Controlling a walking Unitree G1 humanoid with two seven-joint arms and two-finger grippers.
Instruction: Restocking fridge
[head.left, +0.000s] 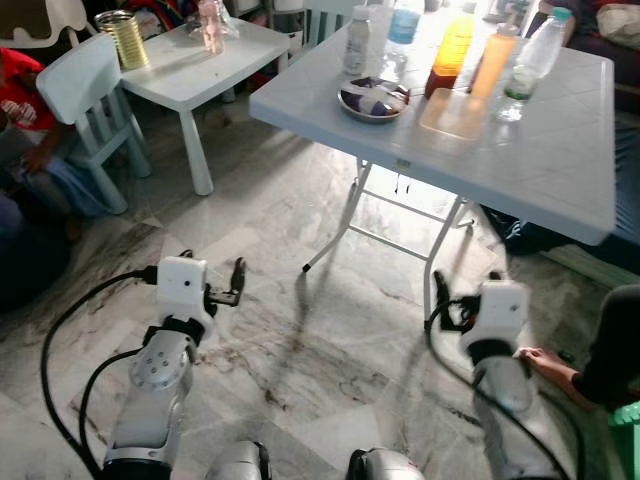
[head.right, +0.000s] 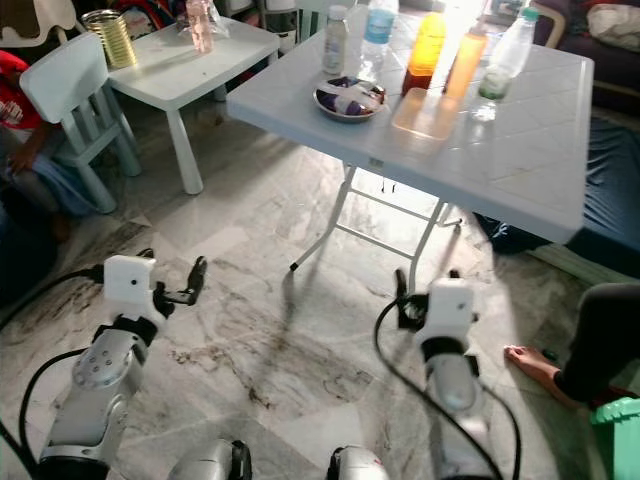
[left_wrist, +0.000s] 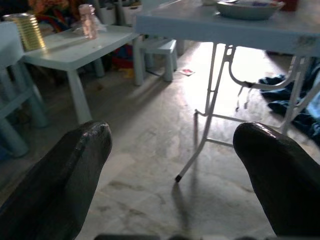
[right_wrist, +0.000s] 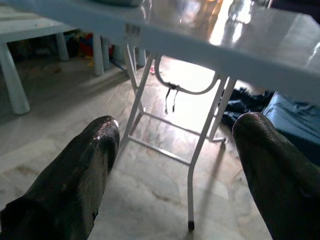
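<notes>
A white folding table (head.left: 560, 170) stands ahead of me. On it are a white bottle (head.left: 357, 40), a clear water bottle (head.left: 403, 25), two orange drink bottles (head.left: 453, 50), a clear bottle with a green cap (head.left: 530, 65), a pale bowl of dark packets (head.left: 373, 98) and a clear flat container (head.left: 455, 112). My left gripper (head.left: 212, 265) is held at about table-top height over the marble floor, open and empty, short of the table. My right gripper (head.left: 465, 282) is also at about table-top height and open, pointing at the table's legs (right_wrist: 200, 150). Nothing lies between either pair of fingers (left_wrist: 75, 170).
A small white children's table (head.left: 190, 75) at the back left carries a tin can (head.left: 127, 38) and a pink bottle (head.left: 211, 25). A pale chair (head.left: 85, 90) and a seated person (head.left: 20, 110) are at the left. A person's bare foot (head.left: 545, 362) is right beside my right arm.
</notes>
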